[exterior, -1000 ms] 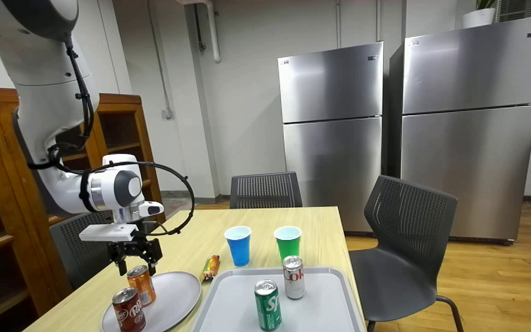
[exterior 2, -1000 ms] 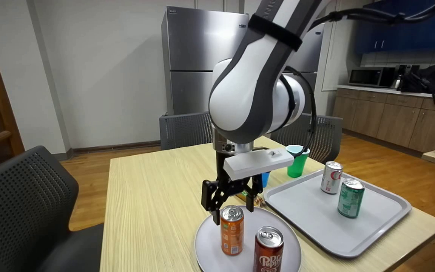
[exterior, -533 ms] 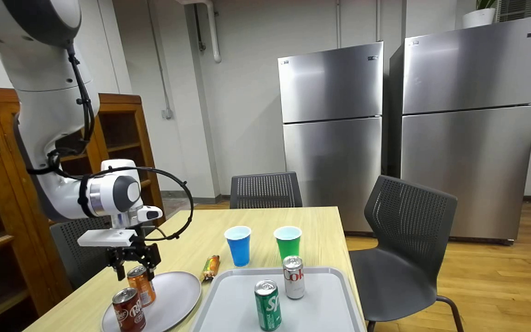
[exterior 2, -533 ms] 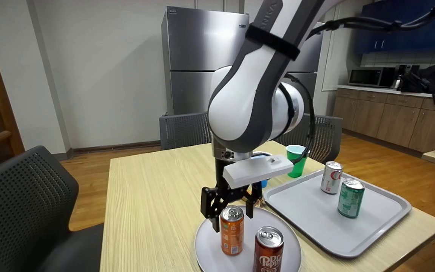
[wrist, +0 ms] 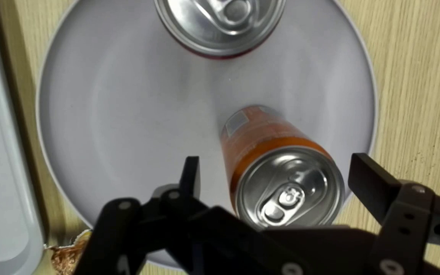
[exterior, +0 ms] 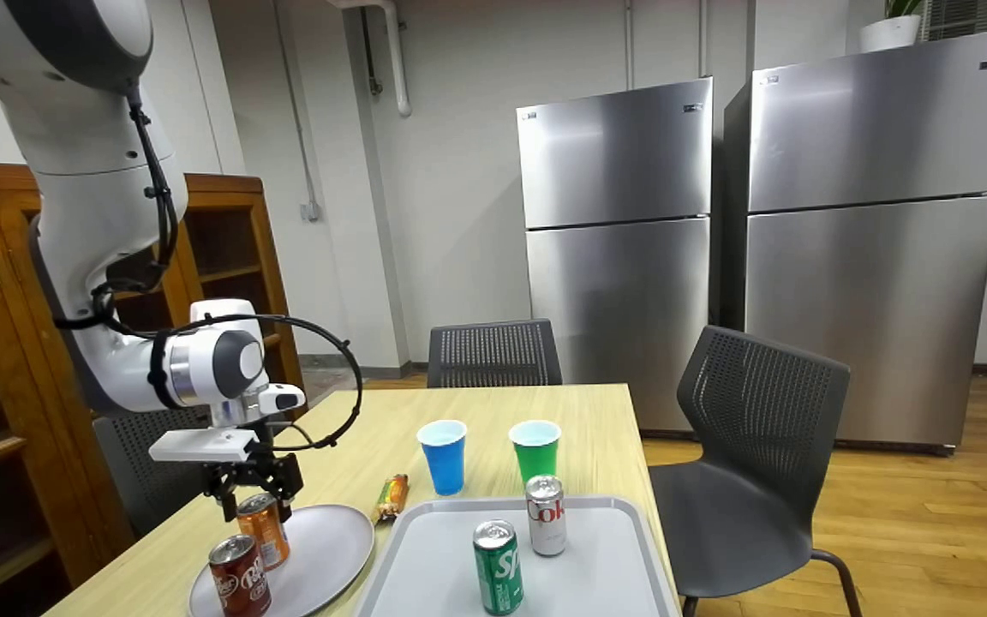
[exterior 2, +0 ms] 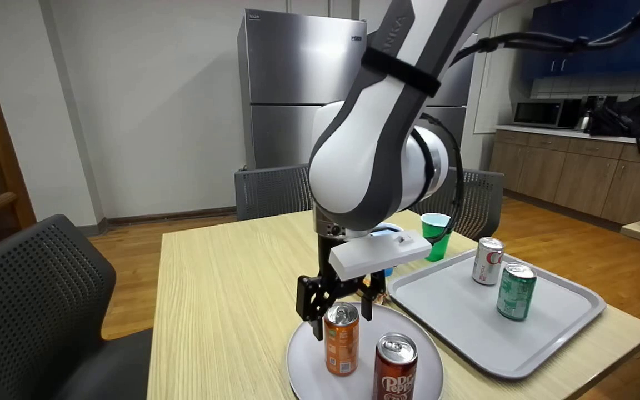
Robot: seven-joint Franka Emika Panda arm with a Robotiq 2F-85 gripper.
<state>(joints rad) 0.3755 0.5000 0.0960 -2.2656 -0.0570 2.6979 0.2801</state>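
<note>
Pale wooden worktop (exterior 2: 214,289): round grey plate (wrist: 139,114) bearing orange metal can (exterior 2: 342,349).
Black end effector (exterior 2: 342,326): spread, we judge, for can clearance.

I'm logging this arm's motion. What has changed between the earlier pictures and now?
The end effector has moved slightly down toward the orange can, its jaws open throughout. Nothing was taken hold of or let go. Both that can and the Dr Pepper can, the plate and the gray tray stayed as they were.
</note>
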